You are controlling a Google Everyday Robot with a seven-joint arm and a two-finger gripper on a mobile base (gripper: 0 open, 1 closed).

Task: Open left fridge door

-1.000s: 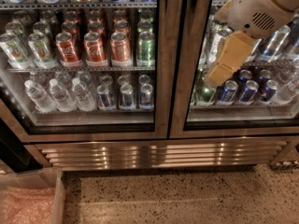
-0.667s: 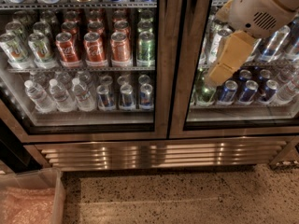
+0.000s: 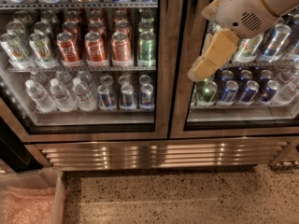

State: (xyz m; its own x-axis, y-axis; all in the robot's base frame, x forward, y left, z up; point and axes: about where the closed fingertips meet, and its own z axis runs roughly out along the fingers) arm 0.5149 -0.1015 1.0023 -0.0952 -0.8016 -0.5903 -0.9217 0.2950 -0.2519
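Observation:
The left fridge door (image 3: 161,78) is a tall glass pane in a brushed steel frame, and it stands closed. Red cola cans (image 3: 96,48) and clear water bottles (image 3: 60,94) show through it. My gripper (image 3: 200,70), tan and hanging from the white arm (image 3: 252,8) at the upper right, is in front of the right door's glass. It is just right of the centre post where the two doors meet. It holds nothing that I can see.
The matching right glass door (image 3: 177,101) shows green-white and blue cans (image 3: 243,90). A steel vent grille (image 3: 159,153) runs below both doors. A clear plastic bin (image 3: 28,199) sits on the speckled floor (image 3: 187,195) at the lower left.
My gripper has moved a little left, closer to the centre post between the doors. Both doors remain closed.

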